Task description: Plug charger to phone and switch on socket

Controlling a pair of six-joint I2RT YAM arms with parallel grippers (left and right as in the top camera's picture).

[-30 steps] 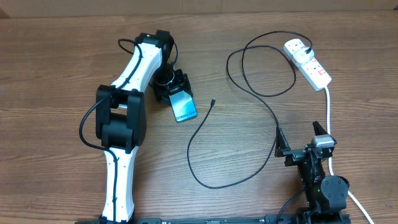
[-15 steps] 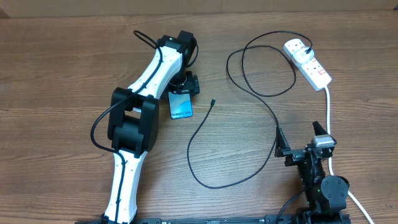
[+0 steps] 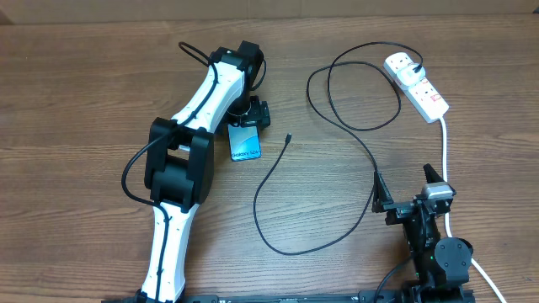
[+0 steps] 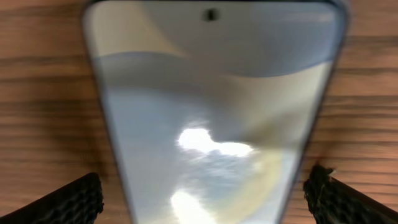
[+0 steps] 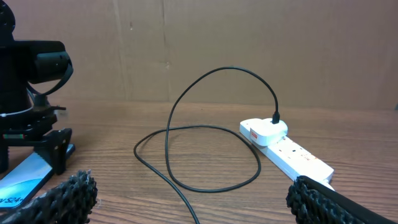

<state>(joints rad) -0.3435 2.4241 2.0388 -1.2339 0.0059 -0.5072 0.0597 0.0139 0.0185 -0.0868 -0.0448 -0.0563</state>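
The phone [image 3: 245, 146] lies flat on the wooden table, cyan screen up. It fills the left wrist view [image 4: 211, 106]. My left gripper [image 3: 250, 124] is open and low over the phone's far end, one finger on each side, with bare wood between the fingers and the phone. The charger, a thin black cable [image 3: 370, 156], loops across the table. Its connector tip [image 3: 288, 137] lies free to the right of the phone. Its plug [image 3: 404, 62] sits in the white socket strip [image 3: 424, 91]. My right gripper [image 3: 402, 178] is open and empty at the front right.
The strip's thick white cord [image 3: 444, 143] runs down the right side past my right arm. In the right wrist view the cable [image 5: 230, 69] arches above the strip [image 5: 292, 155], with the phone [image 5: 22, 177] and left arm at the far left. A cardboard wall stands behind the table.
My left arm has swung to the right and the gripper has turned over the phone. The phone has shifted slightly and lies straighter. The right arm has not moved.
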